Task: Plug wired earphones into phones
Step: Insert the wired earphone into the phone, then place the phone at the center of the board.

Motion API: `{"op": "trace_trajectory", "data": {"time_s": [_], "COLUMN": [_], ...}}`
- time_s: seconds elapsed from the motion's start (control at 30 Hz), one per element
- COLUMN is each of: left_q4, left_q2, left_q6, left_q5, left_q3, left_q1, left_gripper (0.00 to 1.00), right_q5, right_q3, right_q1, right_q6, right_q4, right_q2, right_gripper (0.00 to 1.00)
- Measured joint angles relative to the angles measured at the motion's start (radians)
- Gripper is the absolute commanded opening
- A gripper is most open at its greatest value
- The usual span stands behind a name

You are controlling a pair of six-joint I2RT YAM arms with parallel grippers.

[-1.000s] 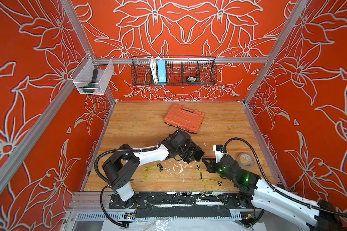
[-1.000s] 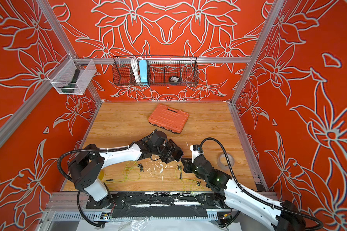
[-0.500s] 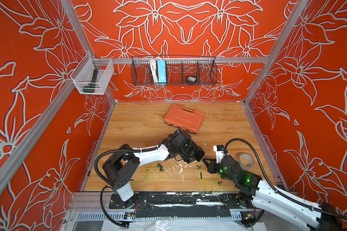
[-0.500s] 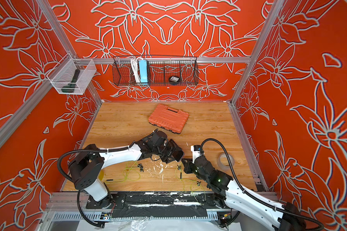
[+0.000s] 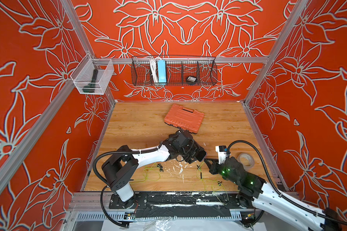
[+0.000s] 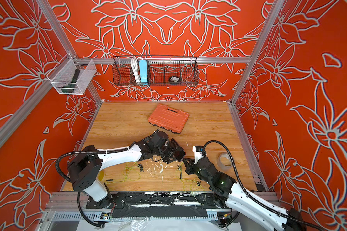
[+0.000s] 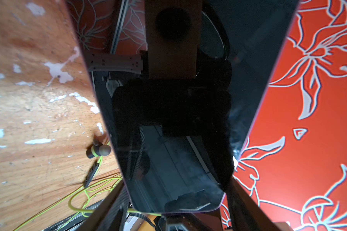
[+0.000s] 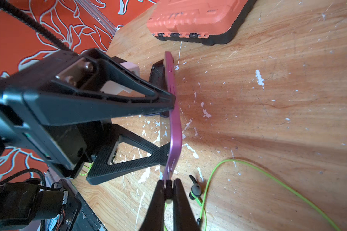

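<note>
A scuffed wooden table flecked with white paint forms the cell floor. A ribbed orange plastic case lies closed toward its back. Above the table's middle front, the left gripper clamps a flat smartphone across its width, with one finger on each long edge. It holds the smartphone clear of the wood and turned on edge. The phone has a dark glossy screen that mirrors the arm, rounded corners and a purple-pink frame. The frame carries side buttons and a row of small holes in its end. The right gripper is pinched shut on a small black plug, whose tip meets that end of the phone. Whether the plug is seated I cannot tell. A thin yellow-green cable loops over the wood below, and a black earbud lies just beside the right gripper. A second yellow-green earphone set lies loose on the table near the left arm.
</note>
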State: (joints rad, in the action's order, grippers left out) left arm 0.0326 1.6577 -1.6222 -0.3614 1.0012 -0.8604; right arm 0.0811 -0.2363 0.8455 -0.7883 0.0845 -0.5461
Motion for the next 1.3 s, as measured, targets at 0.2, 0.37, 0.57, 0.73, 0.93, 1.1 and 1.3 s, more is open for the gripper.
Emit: {"op": "trace_trajectory", "data": {"time_s": [0.2, 0.37, 0.57, 0.73, 0.93, 1.1, 1.3], "left_q4": [-0.053, -0.047, -0.039, -0.021, 0.026, 0.033, 0.011], "left_q2": [0.000, -0.002, -0.002, -0.002, -0.003, -0.013, -0.013], "left_q6": [0.010, 0.006, -0.006, -0.019, -0.027, -0.027, -0.019], "left_q5": [0.045, 0.075, 0.095, 0.096, 0.071, 0.016, 0.010], "left_q3": [0.030, 0.032, 0.026, 0.016, -0.003, -0.023, -0.023], "left_q1": [-0.015, -0.029, -0.044, -0.044, -0.042, -0.029, -0.010], "left_gripper": [0.51, 0.51, 0.50, 0.50, 0.50, 0.50, 0.50], "right_q5": [0.025, 0.037, 0.038, 0.035, 0.042, 0.058, 0.068], "right_q3": [-0.007, -0.019, -0.019, -0.019, -0.019, -0.019, -0.019], "right_q1": [0.001, 0.001, 0.000, 0.000, 0.000, 0.000, 0.000], "right_q6": [0.010, 0.005, -0.008, -0.007, -0.010, -0.020, -0.012], "right_q4": [0.003, 0.016, 0.003, 0.005, 0.049, 0.062, 0.082], "right_q2": [-0.020, -0.025, -0.046, -0.034, 0.029, 0.069, 0.105], "right_gripper": [0.00, 0.00, 0.00, 0.00, 0.13, 0.43, 0.65]}}
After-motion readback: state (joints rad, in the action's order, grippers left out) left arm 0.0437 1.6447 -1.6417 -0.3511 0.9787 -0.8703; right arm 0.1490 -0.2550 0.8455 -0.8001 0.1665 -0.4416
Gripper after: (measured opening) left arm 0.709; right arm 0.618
